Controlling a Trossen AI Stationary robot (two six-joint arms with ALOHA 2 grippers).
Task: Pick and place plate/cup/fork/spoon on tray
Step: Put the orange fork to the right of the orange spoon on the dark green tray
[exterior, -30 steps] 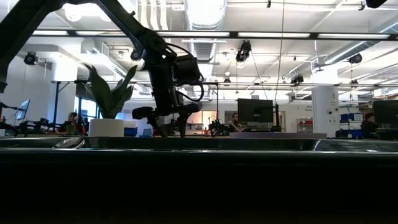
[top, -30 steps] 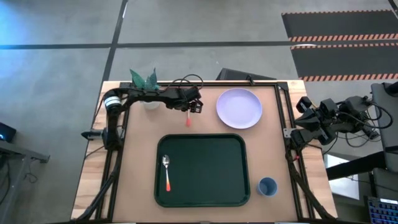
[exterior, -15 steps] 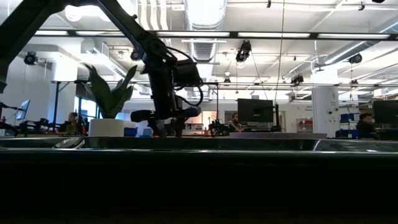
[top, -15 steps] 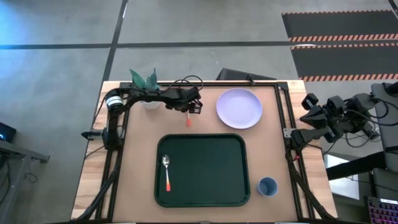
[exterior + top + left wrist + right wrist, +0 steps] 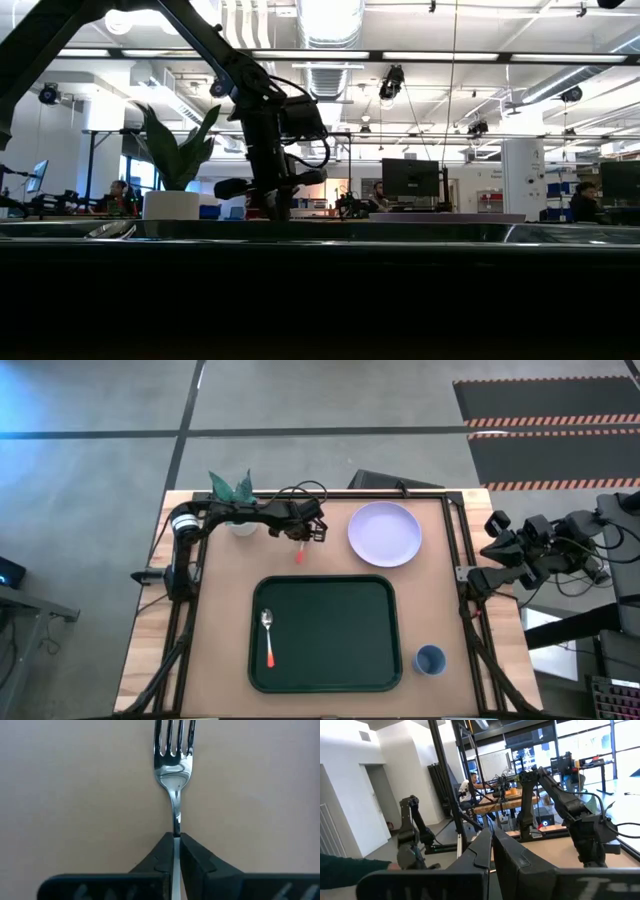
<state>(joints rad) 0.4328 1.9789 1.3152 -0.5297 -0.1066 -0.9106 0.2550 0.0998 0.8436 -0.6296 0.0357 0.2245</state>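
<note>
My left gripper (image 5: 311, 533) is on the table's far side, just left of the plate, shut on the fork (image 5: 174, 765), whose red-orange handle (image 5: 299, 554) sticks out toward the near edge. It also shows in the low view (image 5: 272, 205). The spoon (image 5: 268, 637) lies in the left part of the dark green tray (image 5: 330, 630). The lavender plate (image 5: 385, 533) lies at the far right and the blue cup (image 5: 430, 660) stands at the near right, both on the table. My right gripper (image 5: 492, 839) is shut and empty, off the table's right edge (image 5: 497, 542). My left gripper pinches the fork's thin metal neck (image 5: 176, 831) between its two fingers, just behind the tines. The fingers come from above, pointing down, and lie across the fork. The tines point away toward the far edge. I cannot tell whether the fork rests on the table or hangs just above it.
A white pot with a green plant (image 5: 238, 510) stands at the far left corner, close to my left arm. Bare table lies between the plate and the tray and along the tray's left side. People and desks show in the room behind.
My left gripper has shut on the fork: in the low view its fingers stood apart and now meet. My right arm has drawn back a little from the table's right edge.
</note>
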